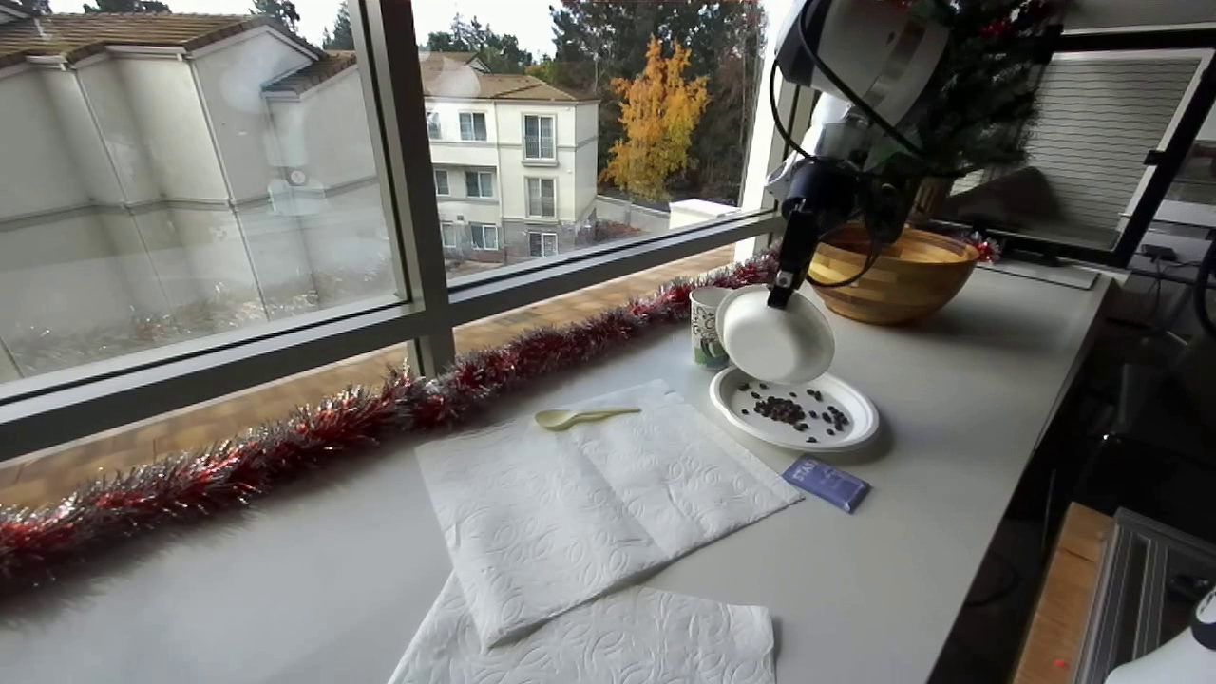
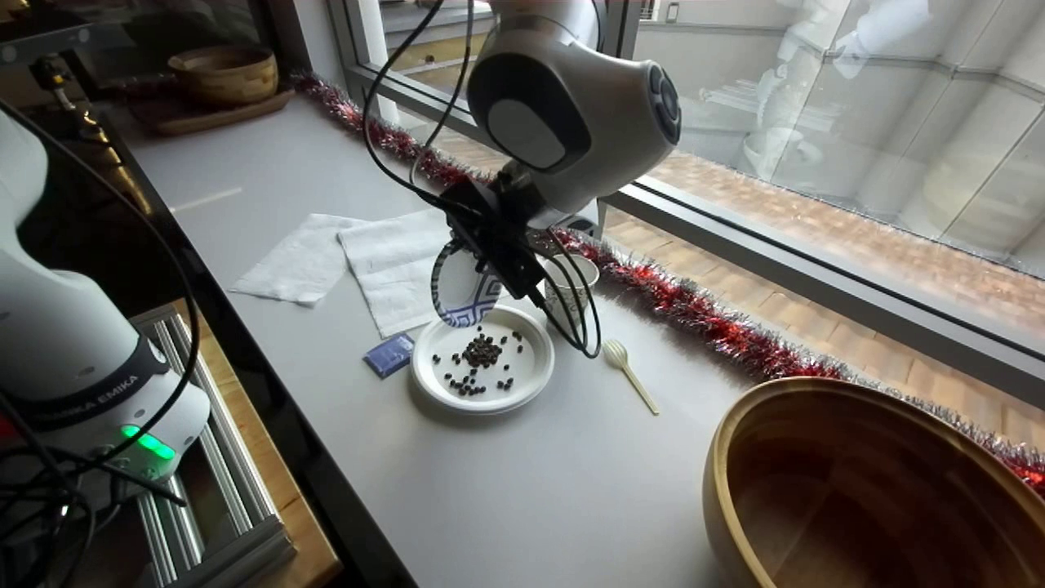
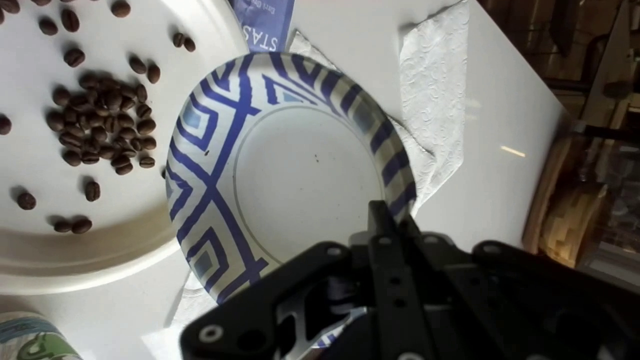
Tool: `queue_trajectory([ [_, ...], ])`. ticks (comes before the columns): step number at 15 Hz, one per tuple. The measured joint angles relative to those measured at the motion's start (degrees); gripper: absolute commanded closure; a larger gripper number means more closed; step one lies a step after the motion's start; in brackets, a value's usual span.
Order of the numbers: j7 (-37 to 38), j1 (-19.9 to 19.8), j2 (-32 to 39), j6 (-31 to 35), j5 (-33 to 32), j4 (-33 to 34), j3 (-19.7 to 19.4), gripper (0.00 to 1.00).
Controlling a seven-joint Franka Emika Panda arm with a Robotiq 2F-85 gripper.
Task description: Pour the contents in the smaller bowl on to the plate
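The smaller bowl [image 1: 777, 337] is white outside with a blue pattern inside. It is tipped steeply on its side above the plate [image 1: 860, 410]. My gripper [image 1: 781, 293] is shut on its rim; the wrist view shows the fingertips [image 3: 397, 215] pinching that rim. The bowl's inside [image 3: 305, 165] shows only tiny specks. The contents, dark coffee beans [image 3: 107, 117], lie on the plate in a heap with several scattered around it. In an exterior view the bowl [image 2: 461, 286] hangs over the far side of the plate [image 2: 531, 359], with the beans [image 2: 482, 351] visible.
A white-and-green cup [image 1: 706, 328] stands close behind the bowl. A blue packet [image 1: 826, 483] and white napkins [image 1: 608, 494] lie beside the plate. A spoon [image 1: 584, 416] lies on a napkin. A fork [image 2: 629, 376] and a large wooden bowl [image 2: 816, 457] are also there. Tinsel [image 2: 702, 318] lines the window.
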Motion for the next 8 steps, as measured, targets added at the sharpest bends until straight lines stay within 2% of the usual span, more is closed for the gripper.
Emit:
queue_trajectory([
  [4, 7.42, 6.05, -9.78, 16.37, -1.45, -11.61, 2.18, 0.99],
  [8, 16.34, 11.34, -17.75, 33.27, -3.15, -21.43, 6.18, 0.99],
])
